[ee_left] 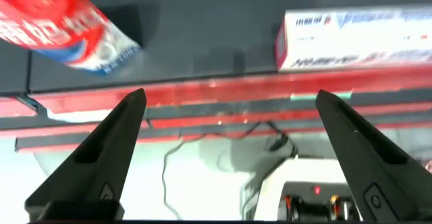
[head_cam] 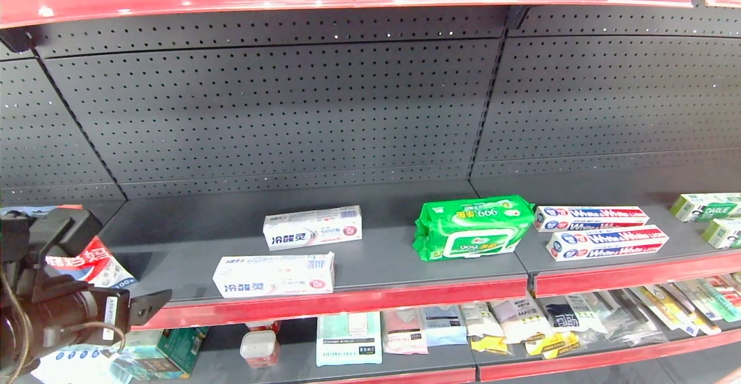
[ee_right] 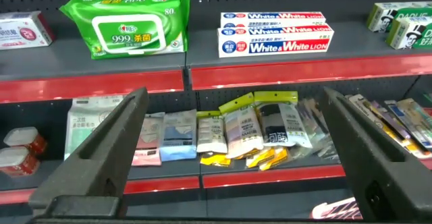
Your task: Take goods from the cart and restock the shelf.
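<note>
My left fingers [ee_left: 108, 156] are spread wide apart, in front of the red front edge [head_cam: 405, 294] of the shelf [head_cam: 382, 251], near its left end. Just past them a red-and-white bag [head_cam: 95, 268] lies on the shelf board. A white toothpaste box [head_cam: 273, 275] lies at the shelf's front edge to their right, and a second white box [head_cam: 312, 227] sits behind it, apart from it.

My right fingers [ee_right: 101, 156] are also apart and face the shelf further to the right. A green pack of wipes [head_cam: 472, 227] stands on its long edge there. Just beside it are two red, white and blue toothpaste boxes [head_cam: 599, 230], one behind the other. Green boxes [head_cam: 703, 206] stand at the far right.

On the lower shelf [head_cam: 440, 366], flat packets [head_cam: 349, 337] and sachets [ee_right: 236, 126] lean in a crowded row. Two small pale-capped jars [head_cam: 259, 346] stand to their left.
</note>
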Controlling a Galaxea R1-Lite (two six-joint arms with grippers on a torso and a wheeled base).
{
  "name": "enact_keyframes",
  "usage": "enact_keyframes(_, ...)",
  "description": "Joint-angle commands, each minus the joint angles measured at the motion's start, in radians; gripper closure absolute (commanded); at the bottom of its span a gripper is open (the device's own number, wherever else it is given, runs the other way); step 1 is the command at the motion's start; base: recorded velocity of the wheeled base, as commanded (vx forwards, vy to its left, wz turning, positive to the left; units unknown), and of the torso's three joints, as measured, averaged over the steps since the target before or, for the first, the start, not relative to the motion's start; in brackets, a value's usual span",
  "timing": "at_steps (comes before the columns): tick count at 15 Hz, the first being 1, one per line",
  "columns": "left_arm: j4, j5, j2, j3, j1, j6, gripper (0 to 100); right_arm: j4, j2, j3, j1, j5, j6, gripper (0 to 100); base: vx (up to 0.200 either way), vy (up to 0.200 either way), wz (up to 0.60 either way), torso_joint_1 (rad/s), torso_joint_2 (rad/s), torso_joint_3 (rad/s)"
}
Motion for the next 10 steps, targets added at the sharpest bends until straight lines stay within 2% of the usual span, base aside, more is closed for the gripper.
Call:
enact_keyframes(1, 0.000, 0.003, 0.029, 0.028, 0.001, 0.003, 0, 0.000, 0.002, -0.001, 0.000, 0.000, 0.000, 0, 0.000, 0.000, 0.00, 0.000, 0.00, 0.000)
enact_keyframes(4, 0.000, 0.038, 0.059, 0.045, 0.007, 0.002, 0, 0.000, 0.002, -0.001, 0.000, 0.000, 0.000, 0, 0.000, 0.000, 0.00, 0.000, 0.00, 0.000)
enact_keyframes(6, -0.025, 0.064, 0.102, 0.045, 0.048, -0.008, 0, 0.000, 0.002, -0.001, -0.001, 0.000, 0.000, 0, 0.000, 0.000, 0.00, 0.000, 0.00, 0.000)
enact_keyframes(7, -0.041, 0.072, 0.138, 0.037, 0.079, -0.026, 0, 0.000, 0.002, 0.001, 0.000, 0.000, 0.000, 0, 0.000, 0.000, 0.00, 0.000, 0.00, 0.000)
enact_keyframes(8, -0.054, 0.073, 0.164, 0.031, 0.087, -0.044, 0, 0.000, 0.002, -0.001, 0.000, 0.000, 0.000, 0, 0.000, 0.000, 0.00, 0.000, 0.00, 0.000)
enact_keyframes(10, -0.086, 0.081, 0.209, 0.022, 0.102, -0.052, 0, 0.000, 0.002, -0.001, 0.000, 0.000, 0.000, 0, 0.000, 0.000, 0.00, 0.000, 0.00, 0.000)
